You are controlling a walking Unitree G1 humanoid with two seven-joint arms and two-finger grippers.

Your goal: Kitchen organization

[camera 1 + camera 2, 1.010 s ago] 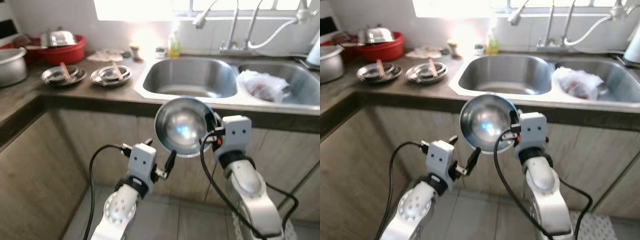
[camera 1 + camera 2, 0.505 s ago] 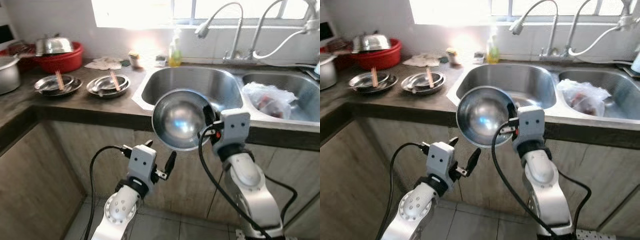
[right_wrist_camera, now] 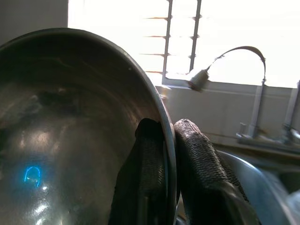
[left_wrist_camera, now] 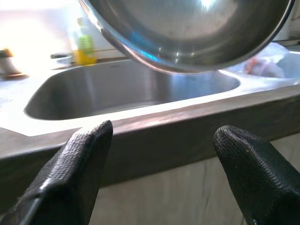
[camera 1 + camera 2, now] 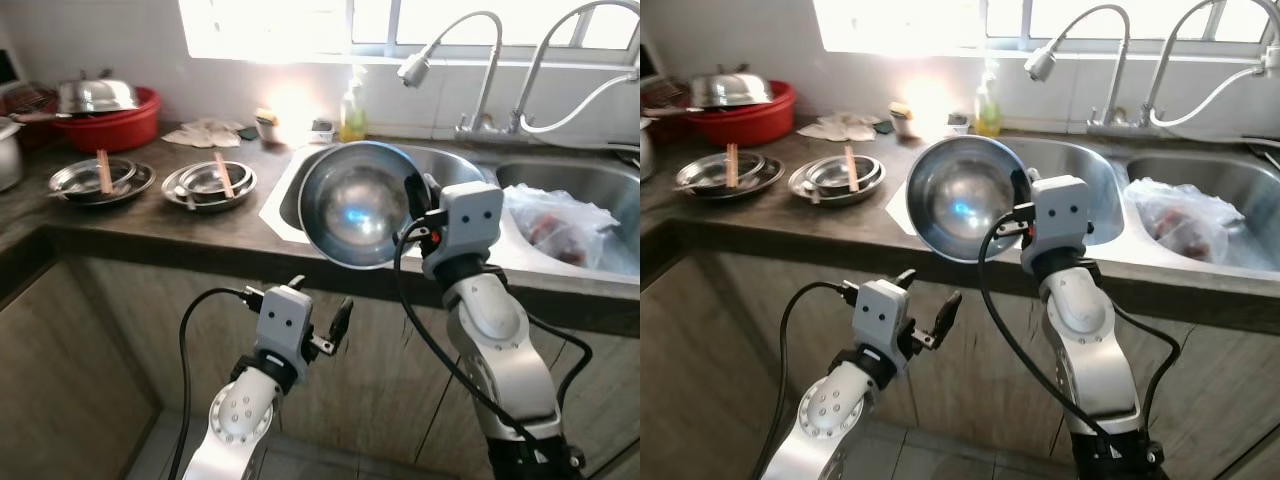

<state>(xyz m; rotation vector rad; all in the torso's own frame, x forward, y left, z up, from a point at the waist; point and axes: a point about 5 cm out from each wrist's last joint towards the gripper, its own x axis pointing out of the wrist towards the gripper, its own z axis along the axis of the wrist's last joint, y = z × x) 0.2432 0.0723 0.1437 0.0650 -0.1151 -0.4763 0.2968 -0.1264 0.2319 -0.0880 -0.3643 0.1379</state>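
A shiny steel bowl [image 5: 355, 205] is held up on edge in front of the counter's rim, its hollow facing me. My right gripper [image 5: 419, 203] is shut on the bowl's right rim, one finger inside [image 3: 150, 178] and one outside. The bowl's underside [image 4: 187, 33] hangs above the left sink basin [image 4: 126, 91]. My left gripper [image 5: 320, 320] is open and holds nothing, low in front of the cabinet below the bowl. Its two black fingers [image 4: 70, 173] stand wide apart, pointing at the counter edge.
A double steel sink [image 5: 455, 165] sits in the dark counter [image 5: 150, 215]; a plastic bag [image 5: 560, 215] lies in the right basin. Two steel plates with chopsticks [image 5: 210, 183] [image 5: 100, 180], a red tub with a lid [image 5: 105, 105], a soap bottle [image 5: 351, 95] and taps [image 5: 470, 60] stand behind.
The view has moved closer to the counter. My right gripper has lifted the bowl higher, from below the counter edge to level with the sink. The left gripper stays low and open.
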